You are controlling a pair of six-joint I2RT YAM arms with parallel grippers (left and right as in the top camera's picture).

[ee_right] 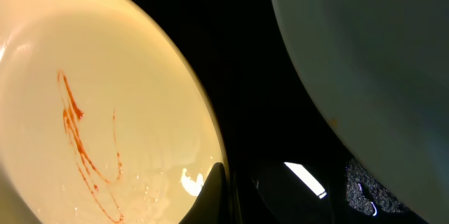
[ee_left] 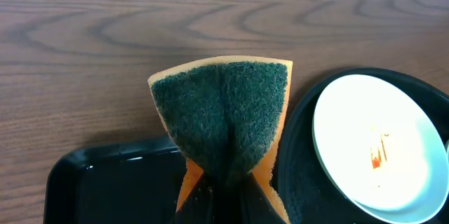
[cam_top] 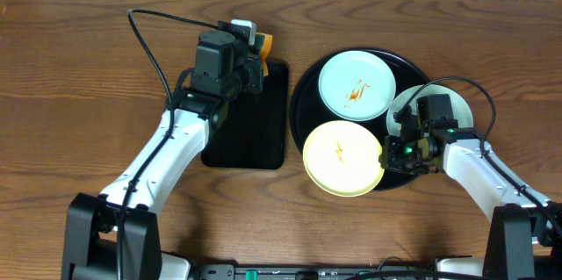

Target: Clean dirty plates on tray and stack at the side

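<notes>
**On the tray, no plate wiped or stacked**

Over the far end of the rectangular black tray [cam_top: 246, 135], the left gripper [cam_top: 250, 56] had its jaws pinched tight on an orange sponge [ee_left: 221, 112], creasing its green scouring face down the middle. The sponge hung just left of the round tray [cam_top: 303, 104], touching no plate. At the right, the right gripper [cam_top: 395, 151] sat low over the round tray, between the yellow plate [cam_top: 342, 157] and the right-hand mint-white plate [cam_top: 399, 106]. Its jaws were closed.

All three plates lay on the round tray. The yellow one, at near left and overhanging the rim, bore a thin orange-red smear [ee_right: 84, 140]. The far mint-white plate [cam_top: 356, 85] was smeared too. The right-hand plate was partly hidden by the arm, and no smear showed on its visible part. No plate stood on the desk [cam_top: 79, 78] beside the tray. By that showing the job stood at its start, with every plate left to wipe and stack.
</notes>
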